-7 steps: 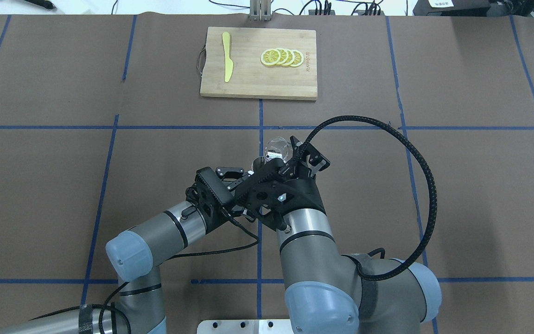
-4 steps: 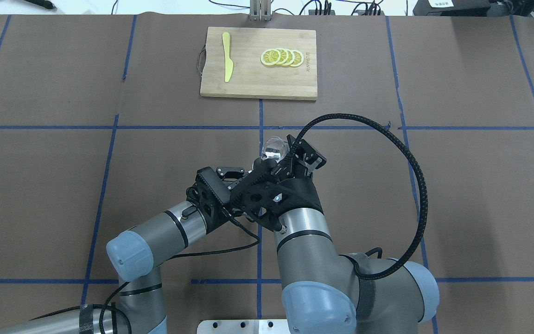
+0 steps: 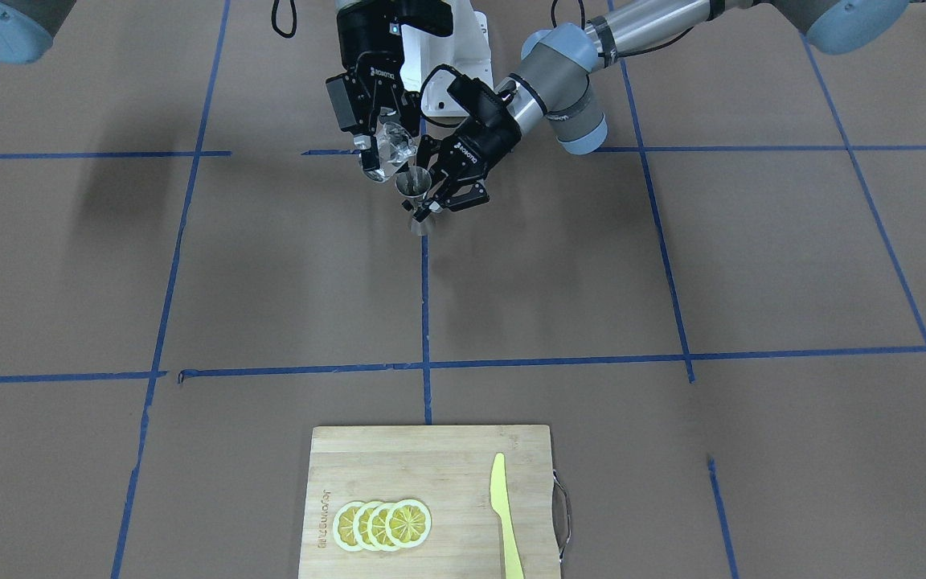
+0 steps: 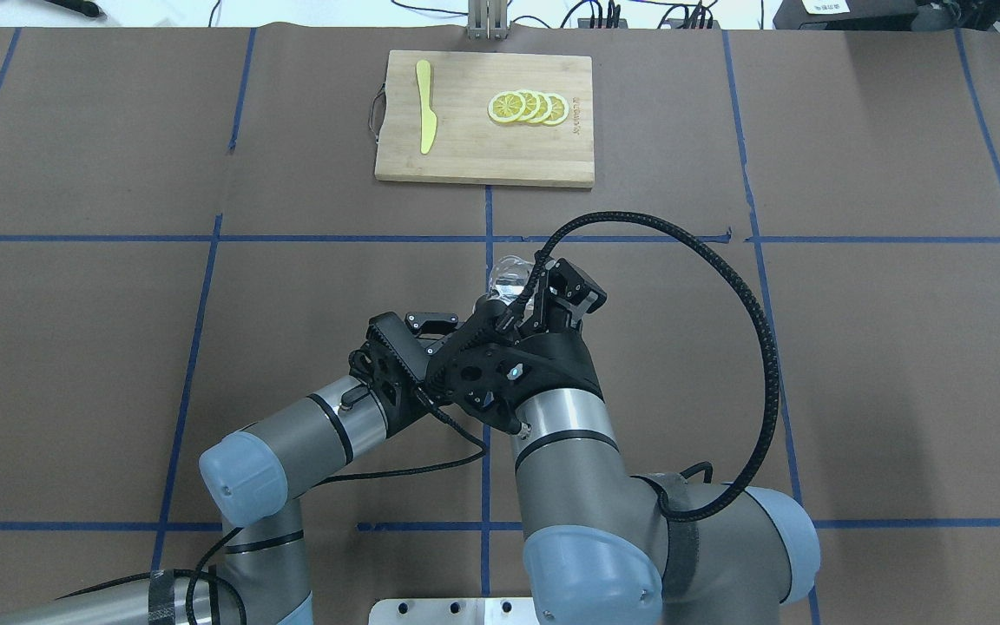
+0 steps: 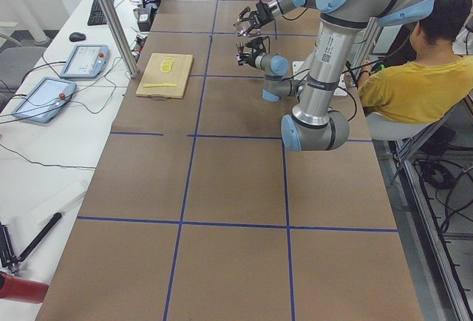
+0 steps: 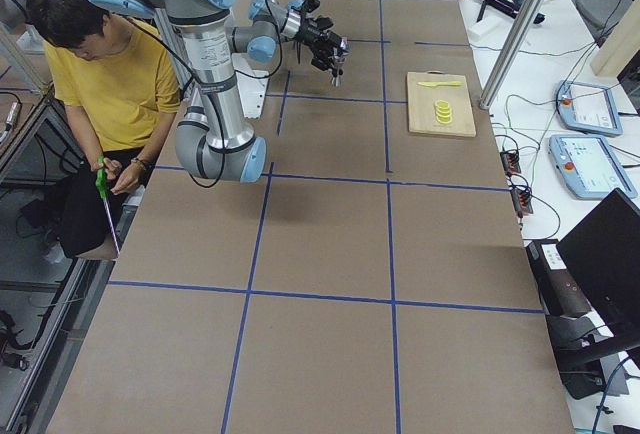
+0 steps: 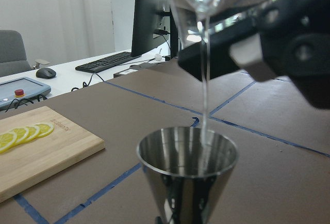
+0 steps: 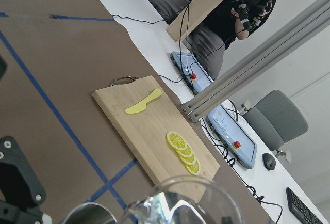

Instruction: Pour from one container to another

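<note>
**Clear liquid streamed from glass cup into steel jigger**

The right gripper (image 3: pixel 381 145) had its fingers (image 7: pixel 289 43) clamped on the small glass cup (image 3: pixel 392 153), which was tipped with its pouring lip down, just above the open top of the jigger (image 3: pixel 412 183). The left gripper (image 3: pixel 429 203) had its fingers closed on the jigger, holding it upright. In the left wrist view, a thin stream of clear liquid (image 7: pixel 205 79) ran from the cup's lip into the jigger's upper cone. Both vessels sat over the brown worktop (image 3: pixel 672 265), close to the central line of blue tape (image 3: pixel 424 305) and on the robot's side of it. At the far edge, well apart from the grippers, a wooden cutting board (image 3: pixel 431 474) carried 4 overlapping lemon slices (image 3: pixel 383 524) and a yellow knife (image 3: pixel 503 515) lying beside them, apart from the slices. In the side view, a person in a yellow shirt (image 5: pixel 414 69) sat behind the robot.
</note>
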Controlling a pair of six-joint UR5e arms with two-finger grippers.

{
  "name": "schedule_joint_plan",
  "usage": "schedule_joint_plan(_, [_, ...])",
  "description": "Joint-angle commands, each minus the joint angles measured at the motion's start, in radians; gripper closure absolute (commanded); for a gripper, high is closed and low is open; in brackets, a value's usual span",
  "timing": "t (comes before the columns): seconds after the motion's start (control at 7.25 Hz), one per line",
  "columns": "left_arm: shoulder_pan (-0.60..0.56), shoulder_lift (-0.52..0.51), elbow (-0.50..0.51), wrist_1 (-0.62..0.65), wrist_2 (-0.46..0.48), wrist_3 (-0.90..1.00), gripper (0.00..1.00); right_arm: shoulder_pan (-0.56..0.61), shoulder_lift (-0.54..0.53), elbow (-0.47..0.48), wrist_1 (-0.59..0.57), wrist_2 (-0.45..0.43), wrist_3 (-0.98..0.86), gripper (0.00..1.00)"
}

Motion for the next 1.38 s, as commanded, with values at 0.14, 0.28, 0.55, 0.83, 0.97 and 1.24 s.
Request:
schedule_joint_plan(0.14, [0.000,0.000,-0.002,0.002,0.000,0.000,1.00,0.000,0.017,0.001,-0.045,-0.006,-0.015,1.00])
schedule_joint_plan(0.28, [0.000,0.000,-0.004,0.002,0.000,0.000,1.00,0.002,0.019,0.001,-0.047,-0.009,-0.051,1.00])
schedule_joint_plan(0.55, [0.000,0.000,-0.006,0.002,0.002,0.000,1.00,0.002,0.017,0.001,-0.061,-0.016,-0.076,1.00])
schedule_joint_plan(0.83, [0.000,0.002,-0.006,0.002,0.000,0.000,1.00,0.003,0.016,0.001,-0.065,-0.026,-0.113,1.00])
schedule_joint_plan(0.97, [0.000,0.002,-0.006,0.002,0.000,0.000,1.00,0.003,0.014,0.001,-0.067,-0.029,-0.128,1.00])
schedule_joint_plan(1.24, [0.000,0.002,-0.006,0.002,0.000,0.000,1.00,0.003,0.008,0.001,-0.068,-0.029,-0.160,1.00])
